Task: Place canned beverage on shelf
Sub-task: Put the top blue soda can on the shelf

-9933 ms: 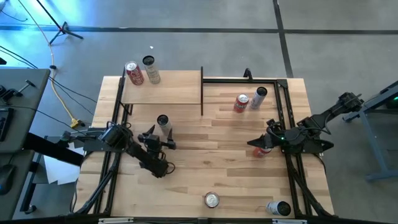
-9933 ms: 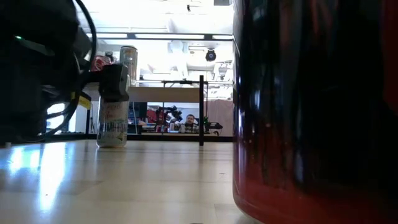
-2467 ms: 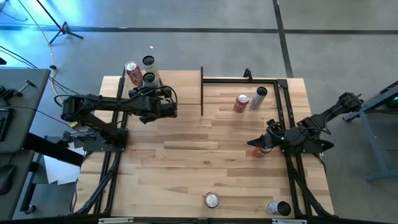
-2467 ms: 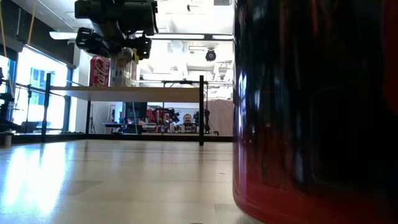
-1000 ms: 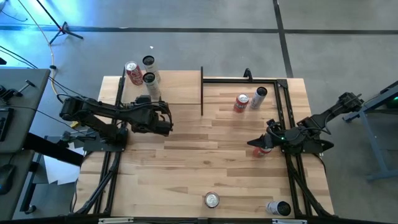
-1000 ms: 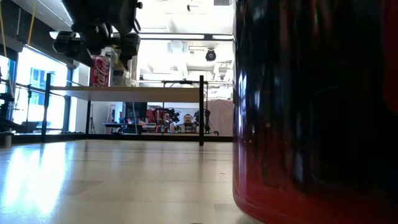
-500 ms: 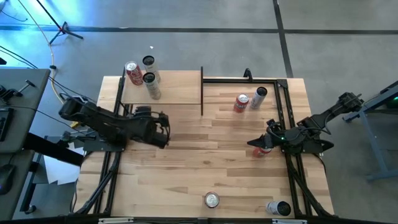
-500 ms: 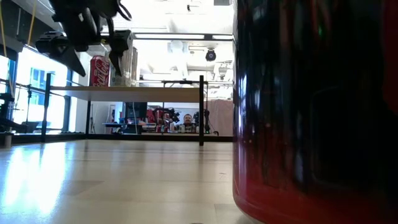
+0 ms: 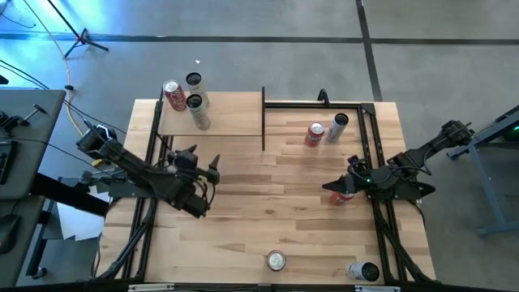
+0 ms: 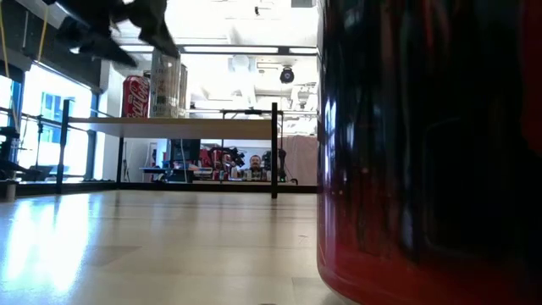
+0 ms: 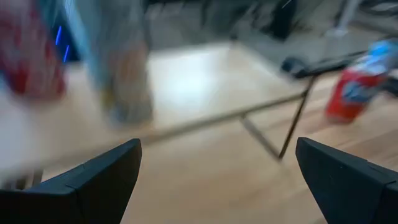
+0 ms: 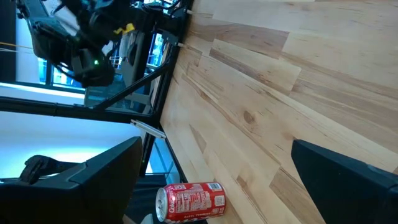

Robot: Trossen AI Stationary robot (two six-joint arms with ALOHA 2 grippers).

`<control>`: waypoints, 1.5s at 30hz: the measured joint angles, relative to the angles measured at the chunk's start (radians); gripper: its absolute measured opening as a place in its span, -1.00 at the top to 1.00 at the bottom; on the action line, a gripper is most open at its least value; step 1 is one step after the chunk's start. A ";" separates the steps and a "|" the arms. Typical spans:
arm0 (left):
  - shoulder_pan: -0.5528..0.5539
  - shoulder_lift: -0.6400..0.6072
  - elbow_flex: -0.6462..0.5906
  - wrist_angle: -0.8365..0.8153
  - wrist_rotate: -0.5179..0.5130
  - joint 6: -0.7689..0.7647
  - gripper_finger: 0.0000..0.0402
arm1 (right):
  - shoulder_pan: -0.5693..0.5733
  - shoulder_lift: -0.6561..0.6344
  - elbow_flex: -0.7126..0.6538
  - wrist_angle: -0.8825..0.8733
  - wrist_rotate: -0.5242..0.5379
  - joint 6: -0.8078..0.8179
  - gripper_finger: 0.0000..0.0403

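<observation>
shelf (image 9: 212, 113) carries three cans, upright so they stand steady | left gripper (image 9: 202, 167) fingers apart, empty | right gripper (image 9: 344, 191) fingers apart (parked above counter (image 9: 268, 212))

Only readable marking: white Coca-Cola script on the red can (image 10: 137, 96) on the shelf (image 10: 182, 125).
</observation>
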 joint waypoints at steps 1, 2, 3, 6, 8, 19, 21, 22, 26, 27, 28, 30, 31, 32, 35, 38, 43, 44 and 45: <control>-0.014 0.000 0.000 -0.002 -0.046 0.032 -0.99 | 0.000 0.000 0.000 0.000 0.000 0.000 -0.99; -0.029 0.000 0.000 -0.003 -0.087 0.064 -0.99 | 0.000 0.000 0.000 0.000 0.000 0.000 -0.99; -0.043 0.000 0.001 -0.003 -0.122 0.094 -0.99 | 0.000 0.000 0.000 0.000 0.000 0.000 -0.99; -0.087 0.000 0.001 -0.008 -0.181 0.151 -0.99 | 0.000 0.000 0.000 0.000 0.000 0.000 -0.99; -0.116 0.000 0.001 -0.036 -0.216 0.153 -0.99 | 0.000 0.000 0.000 0.000 0.000 0.000 -0.99; -0.291 -0.020 0.001 -0.182 -0.191 0.172 -0.99 | 0.000 0.000 0.000 0.000 0.000 0.000 -0.99; -0.317 -0.027 0.001 -0.179 -0.176 0.186 -0.99 | 0.000 0.000 0.000 0.000 0.000 0.000 -0.99; -0.330 -0.032 0.001 -0.179 -0.155 0.181 -0.99 | 0.000 0.000 0.000 0.000 0.000 0.000 -0.99; -0.368 -0.044 0.001 -0.180 -0.067 0.191 -0.99 | 0.000 0.000 0.000 0.000 0.000 0.000 -0.99; -0.374 -0.047 0.001 -0.181 -0.061 0.195 -0.99 | 0.000 0.000 0.000 0.000 0.000 0.000 -0.99; -0.381 -0.049 0.001 -0.181 -0.063 0.195 -0.99 | 0.000 0.000 0.000 0.000 0.000 0.000 -0.99; -0.401 -0.061 -0.019 -0.178 -0.100 0.183 -0.99 | 0.000 0.000 0.000 0.000 0.000 0.000 -0.99; -0.415 -0.071 -0.039 -0.182 -0.132 0.161 -0.99 | 0.000 0.000 0.000 0.000 0.000 0.000 -0.99; -0.429 -0.081 -0.065 -0.181 -0.168 0.129 -0.99 | 0.000 0.000 0.000 0.000 0.000 0.000 -0.99; -0.472 -0.122 -0.183 -0.180 -0.253 -0.020 -0.99 | 0.000 0.000 0.000 0.000 0.000 0.000 -0.99; -0.497 -0.173 -0.323 -0.181 -0.284 -0.212 -0.99 | 0.000 0.000 0.000 0.000 0.000 0.000 -0.99; -0.537 -0.242 -0.475 -0.180 -0.286 -0.402 -0.99 | 0.000 0.000 0.000 0.000 0.000 0.000 -0.99; -0.549 -0.249 -0.486 -0.180 -0.287 -0.408 -0.99 | 0.000 0.000 0.000 0.000 0.000 0.000 -0.99; -0.562 -0.253 -0.494 -0.180 -0.288 -0.408 -0.99 | 0.000 0.000 0.000 0.000 0.000 0.000 -0.99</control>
